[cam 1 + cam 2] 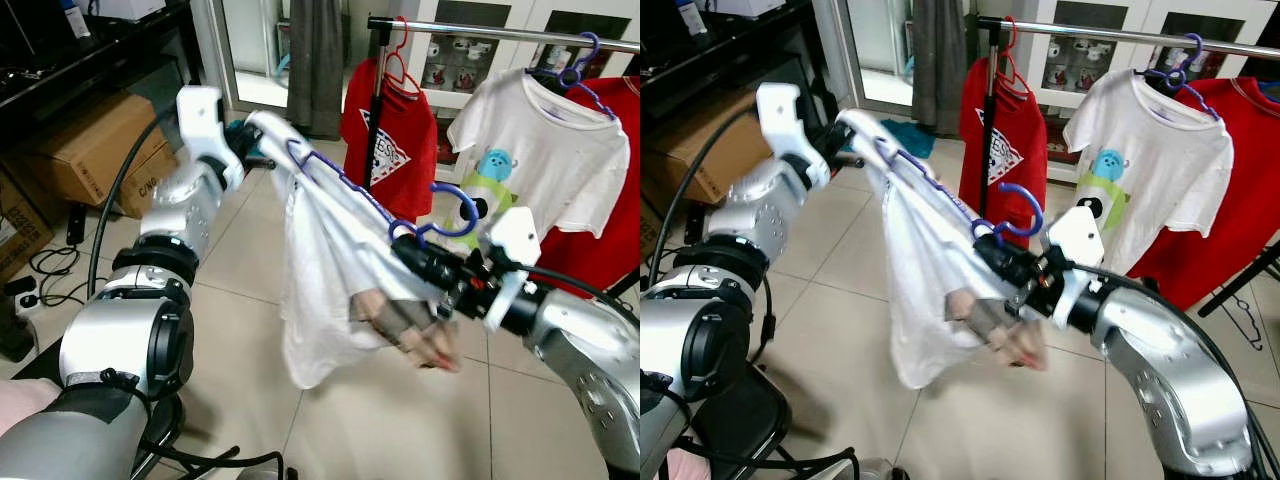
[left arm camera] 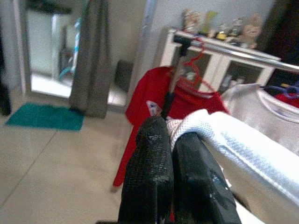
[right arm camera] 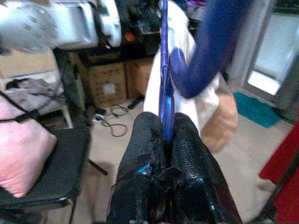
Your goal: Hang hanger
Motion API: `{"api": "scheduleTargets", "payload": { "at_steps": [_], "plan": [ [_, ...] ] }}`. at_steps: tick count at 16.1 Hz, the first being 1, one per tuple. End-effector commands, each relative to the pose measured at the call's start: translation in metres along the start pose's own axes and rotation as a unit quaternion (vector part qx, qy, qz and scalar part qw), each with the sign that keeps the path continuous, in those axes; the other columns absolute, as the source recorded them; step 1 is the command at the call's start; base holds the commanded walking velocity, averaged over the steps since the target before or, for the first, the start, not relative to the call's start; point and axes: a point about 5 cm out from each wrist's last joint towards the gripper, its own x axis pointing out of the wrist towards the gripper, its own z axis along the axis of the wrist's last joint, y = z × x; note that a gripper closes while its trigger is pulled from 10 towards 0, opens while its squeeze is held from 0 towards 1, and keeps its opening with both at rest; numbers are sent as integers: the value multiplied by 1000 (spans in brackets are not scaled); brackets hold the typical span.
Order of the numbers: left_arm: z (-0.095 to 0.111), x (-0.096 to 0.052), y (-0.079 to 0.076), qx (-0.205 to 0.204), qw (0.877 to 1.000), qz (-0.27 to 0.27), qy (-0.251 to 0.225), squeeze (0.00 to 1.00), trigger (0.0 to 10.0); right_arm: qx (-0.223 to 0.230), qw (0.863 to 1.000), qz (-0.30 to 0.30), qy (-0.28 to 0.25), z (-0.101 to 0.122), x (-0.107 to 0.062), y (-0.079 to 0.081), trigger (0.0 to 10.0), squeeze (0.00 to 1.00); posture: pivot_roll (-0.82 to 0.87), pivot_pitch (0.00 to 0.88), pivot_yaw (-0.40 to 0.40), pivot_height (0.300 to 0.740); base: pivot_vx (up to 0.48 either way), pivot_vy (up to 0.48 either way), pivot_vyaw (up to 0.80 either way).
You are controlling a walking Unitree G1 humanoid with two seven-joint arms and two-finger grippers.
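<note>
blue hanger point(image 1: 345, 182) with white shirt point(image 1: 325, 290) held in the air between both arms, in front of the clothes rail point(image 1: 500, 33) | right gripper point(image 3: 166, 133) jaws pinching the hanger just below its hook | left gripper point(image 2: 170, 140) jaws pressed together on the shirt's shoulder end | red shirt point(image 1: 390, 125) and white printed T-shirt point(image 1: 545, 150) hang on rail

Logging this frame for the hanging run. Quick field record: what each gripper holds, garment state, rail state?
left gripper: shut on the shoulder end of the white shirt
right gripper: shut on the blue hanger near its hook
white shirt: on the blue hanger, held tilted in the air between both grippers, apart from the rail
clothes rail: carries a red shirt, a white cartoon shirt and another red garment at far right
free rail space: between the red shirt and the white cartoon shirt
</note>
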Motion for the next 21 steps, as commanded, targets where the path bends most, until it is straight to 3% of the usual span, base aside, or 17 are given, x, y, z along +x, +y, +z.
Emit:
{"api": "scheduleTargets", "payload": {
  "at_steps": [1,3,5,6,8,9,10,13,14,15,16,18,20,21],
  "plan": [
    [25,-3,20,-16,997,61,-47,0,0,7,1000,5,14,-4,-9,-1,0,0,-10,0,67,740,0,0,0],
    [14,1,7,-27,999,31,-28,0,0,11,1000,20,13,-5,-6,4,0,0,-11,0,68,740,0,0,0],
    [-2,7,-22,-29,998,-50,-1,0,0,25,999,-39,-4,-3,5,-6,0,0,-13,0,72,740,0,0,0],
    [-16,10,-51,-14,991,-132,21,0,0,39,992,-113,-28,0,14,-19,0,0,-13,0,75,740,0,0,0],
    [-29,10,-77,-12,980,-196,34,0,0,54,982,-170,-57,4,22,-29,0,0,-16,0,79,740,0,0,0],
    [-38,8,-99,-25,971,-234,33,0,0,83,967,-215,-108,13,29,-35,0,0,-13,0,76,740,0,0,0],
    [-39,8,-103,-31,970,-237,31,0,0,91,962,-225,-123,16,30,-36,0,0,-13,0,76,740,0,0,0],
    [-38,8,-110,-50,970,-237,19,0,0,147,928,-260,-222,31,27,-41,0,0,-7,0,72,740,0,0,0],
    [-35,6,-111,-57,965,-255,12,0,0,185,898,-276,-289,40,19,-47,0,0,-8,0,76,740,0,0,0],
    [-35,6,-111,-57,965,-255,12,0,0,185,898,-276,-289,40,19,-47,0,0,-8,0,76,740,0,0,0],
    [-35,4,-111,-55,963,-264,12,0,0,191,889,-284,-304,42,15,-50,0,0,-11,0,80,740,0,0,0],
    [-39,-6,-101,-22,966,-256,18,0,0,139,905,-321,-242,34,11,-57,0,0,-18,0,89,740,0,0,0],
    [-46,-15,-79,17,975,-218,28,0,0,83,924,-342,-149,13,5,-57,0,0,-24,0,93,740,0,0,0],
    [-50,-21,-69,29,979,-197,35,0,0,67,925,-356,-112,2,1,-57,0,0,-24,0,92,740,0,0,0]
  ]
}}
